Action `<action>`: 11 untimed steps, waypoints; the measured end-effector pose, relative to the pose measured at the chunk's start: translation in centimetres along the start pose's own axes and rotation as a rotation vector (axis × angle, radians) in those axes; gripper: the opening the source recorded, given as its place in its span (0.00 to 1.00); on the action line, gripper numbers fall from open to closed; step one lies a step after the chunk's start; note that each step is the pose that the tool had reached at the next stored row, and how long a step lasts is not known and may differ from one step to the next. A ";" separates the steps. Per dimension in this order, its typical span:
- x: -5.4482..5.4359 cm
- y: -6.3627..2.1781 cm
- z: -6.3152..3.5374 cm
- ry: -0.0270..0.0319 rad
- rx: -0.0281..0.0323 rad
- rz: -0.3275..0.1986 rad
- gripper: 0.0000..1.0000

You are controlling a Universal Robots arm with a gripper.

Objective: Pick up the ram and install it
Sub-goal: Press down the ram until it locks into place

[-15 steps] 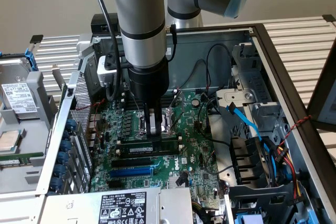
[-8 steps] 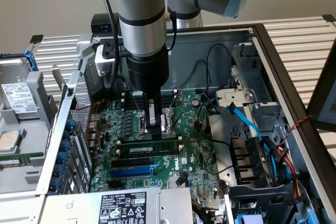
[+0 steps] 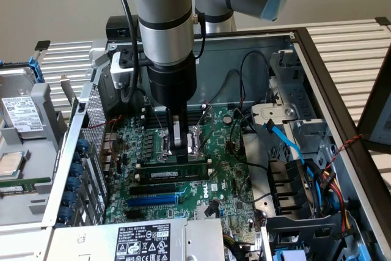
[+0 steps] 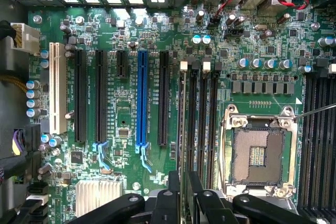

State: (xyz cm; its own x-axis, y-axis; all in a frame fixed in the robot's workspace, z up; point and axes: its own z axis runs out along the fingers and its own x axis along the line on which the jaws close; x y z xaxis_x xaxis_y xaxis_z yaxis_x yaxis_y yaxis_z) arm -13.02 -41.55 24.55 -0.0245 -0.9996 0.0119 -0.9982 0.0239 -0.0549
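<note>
The ram (image 3: 171,172), a green stick with black chips and a white label, stands on edge low over the motherboard (image 3: 226,181). It sits just behind the long black slots and the blue slot (image 3: 153,200). My gripper (image 3: 178,148) comes straight down on its top edge and is shut on it. In the wrist view the ram (image 4: 182,129) shows edge-on as a thin line between my fingers (image 4: 172,199). It is lined up with the memory slot nearest the black expansion slot (image 4: 164,98). Whether it is seated in the slot I cannot tell.
An open CPU socket (image 4: 258,153) lies beside the memory slots (image 4: 202,124). Blue and black cables (image 3: 287,142) and a drive cage (image 3: 293,194) crowd the exterior view's right. A labelled power supply (image 3: 149,239) sits in front, and a hard drive (image 3: 21,114) lies outside the case.
</note>
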 end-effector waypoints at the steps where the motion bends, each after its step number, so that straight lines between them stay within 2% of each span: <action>1: 0.0 0.00 0.00 0.0000 0.0000 0.000 0.21; 6: 0.0 0.00 0.00 0.0000 0.0000 0.000 0.21; 8: 0.0 0.00 0.00 0.0000 0.0000 0.000 0.19; 9: 0.0 0.00 0.00 0.0001 0.0000 0.000 0.13; 11: 0.0 -0.11 0.06 0.0000 -0.0001 0.001 0.11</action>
State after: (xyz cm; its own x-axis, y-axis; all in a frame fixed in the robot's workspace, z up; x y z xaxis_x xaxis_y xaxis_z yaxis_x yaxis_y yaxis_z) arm -12.91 -41.55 24.50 -0.0260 -0.9996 0.0118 -0.9982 0.0253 -0.0548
